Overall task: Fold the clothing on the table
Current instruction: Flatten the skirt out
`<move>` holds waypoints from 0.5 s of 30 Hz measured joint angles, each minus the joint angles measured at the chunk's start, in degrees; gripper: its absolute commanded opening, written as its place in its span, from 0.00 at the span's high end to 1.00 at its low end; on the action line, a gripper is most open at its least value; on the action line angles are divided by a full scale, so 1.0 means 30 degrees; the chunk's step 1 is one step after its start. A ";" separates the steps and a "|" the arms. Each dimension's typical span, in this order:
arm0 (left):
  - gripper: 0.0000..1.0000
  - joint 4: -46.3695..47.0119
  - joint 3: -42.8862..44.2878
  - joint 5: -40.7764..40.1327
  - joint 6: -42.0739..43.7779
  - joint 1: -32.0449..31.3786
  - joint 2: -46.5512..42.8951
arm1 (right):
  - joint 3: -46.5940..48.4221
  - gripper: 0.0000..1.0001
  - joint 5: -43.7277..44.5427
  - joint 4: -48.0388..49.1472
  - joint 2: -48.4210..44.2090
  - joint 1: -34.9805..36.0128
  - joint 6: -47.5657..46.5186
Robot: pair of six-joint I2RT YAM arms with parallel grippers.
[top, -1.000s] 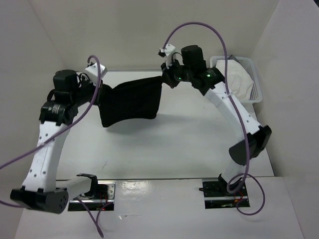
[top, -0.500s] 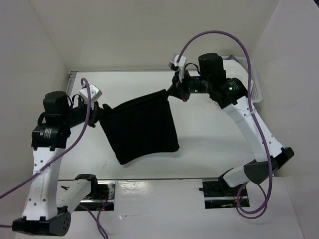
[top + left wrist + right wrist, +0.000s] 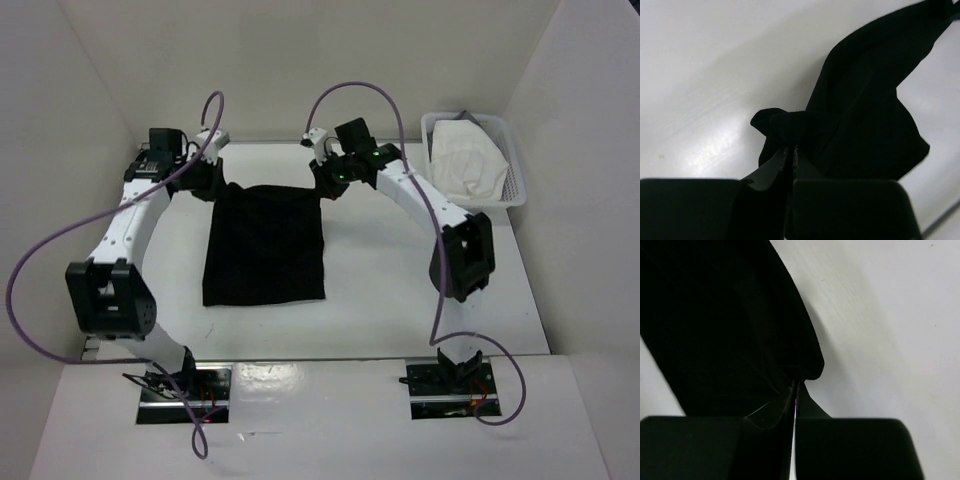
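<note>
The black clothing [image 3: 265, 245] is held up by its far edge over the white table [image 3: 380, 290], a rough rectangle running from the far middle toward me. My left gripper [image 3: 222, 185] is shut on its far left corner, and the cloth [image 3: 860, 120] bunches at the fingertips in the left wrist view. My right gripper [image 3: 320, 183] is shut on the far right corner, with the fabric [image 3: 725, 325] pinched between the fingers in the right wrist view. Both arms reach out to the far side of the table, the corners held well above it.
A white mesh basket [image 3: 515, 185] with a white cloth [image 3: 465, 160] in it stands at the far right corner. White walls close in the table on the left, back and right. Purple cables loop above both arms.
Both grippers carried the garment's top corners away from me and down. The cloth hung in the air before; now it is lower, its far edge still held in the air.
</note>
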 measured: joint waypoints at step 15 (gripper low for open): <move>0.81 0.3432 0.4575 -0.2798 -0.1960 0.0707 0.9923 | 1.1905 1.00 0.3395 0.0750 1.1701 -0.0408 0.0816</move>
